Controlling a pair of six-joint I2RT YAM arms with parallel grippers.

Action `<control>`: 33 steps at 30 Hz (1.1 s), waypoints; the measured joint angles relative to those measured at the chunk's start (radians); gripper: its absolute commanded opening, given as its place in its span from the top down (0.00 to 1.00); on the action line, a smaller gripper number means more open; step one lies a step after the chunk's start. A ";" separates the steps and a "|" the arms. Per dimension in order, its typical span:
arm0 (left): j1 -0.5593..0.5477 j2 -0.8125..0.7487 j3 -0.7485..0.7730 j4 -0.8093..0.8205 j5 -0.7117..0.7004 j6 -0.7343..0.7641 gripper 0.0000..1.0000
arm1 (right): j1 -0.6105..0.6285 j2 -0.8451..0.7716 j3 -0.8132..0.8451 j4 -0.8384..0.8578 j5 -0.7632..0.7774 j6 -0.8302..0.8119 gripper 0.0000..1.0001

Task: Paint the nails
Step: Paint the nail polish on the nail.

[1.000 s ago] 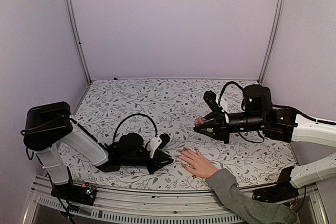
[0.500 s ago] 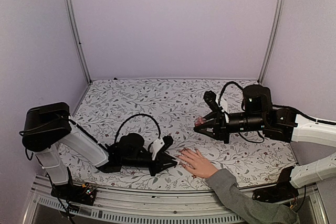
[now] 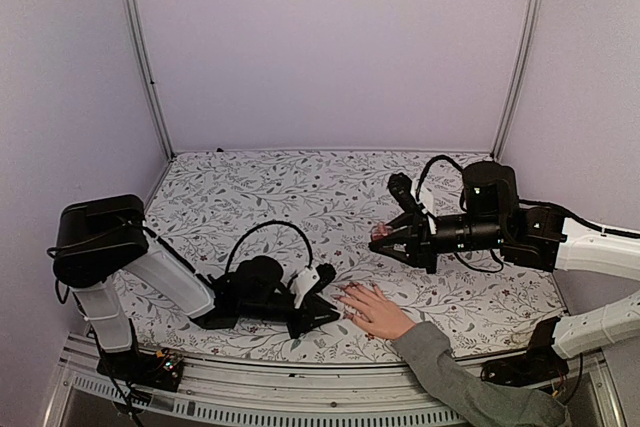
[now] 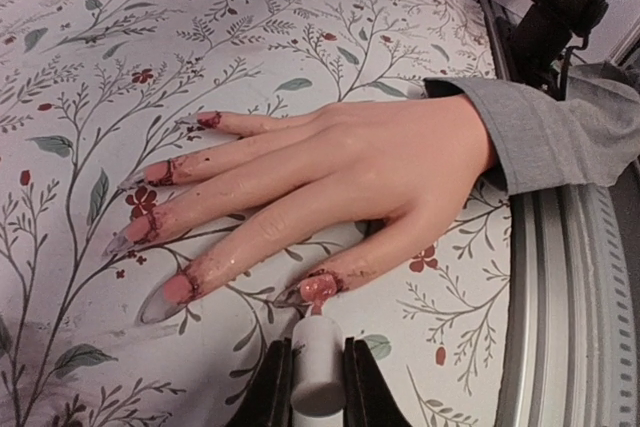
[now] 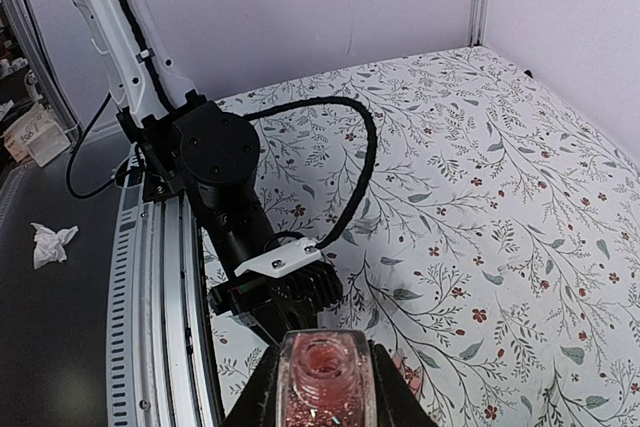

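Note:
A light-skinned hand point(image 4: 370, 162) in a grey sleeve point(image 4: 560, 127) lies flat on the floral cloth, fingers spread to the left. Its nails carry pink-red polish, smeared at the fingertips. My left gripper point(image 4: 318, 359) is shut on a white brush cap point(image 4: 318, 367). The brush tip touches the wet pink nail point(image 4: 320, 288) of the nearest finger. In the top view the left gripper point(image 3: 325, 312) sits just left of the hand point(image 3: 375, 312). My right gripper point(image 5: 325, 372) is shut on an open bottle of glittery pink polish point(image 5: 326, 377), held above the cloth behind the hand point(image 3: 383, 235).
A metal rail point(image 4: 560, 307) runs along the table's near edge beside the sleeve. The left arm's black cable point(image 3: 270, 232) loops above its wrist. Lilac walls close in the back and both sides. A crumpled tissue point(image 5: 50, 242) lies off the table.
My left arm has slid right along the cloth, bringing the brush up to the hand. The right arm and the bottle have not moved.

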 measured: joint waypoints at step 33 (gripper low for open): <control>0.037 -0.023 -0.014 -0.010 -0.064 -0.027 1.00 | 0.000 0.000 0.000 0.000 0.000 0.000 1.00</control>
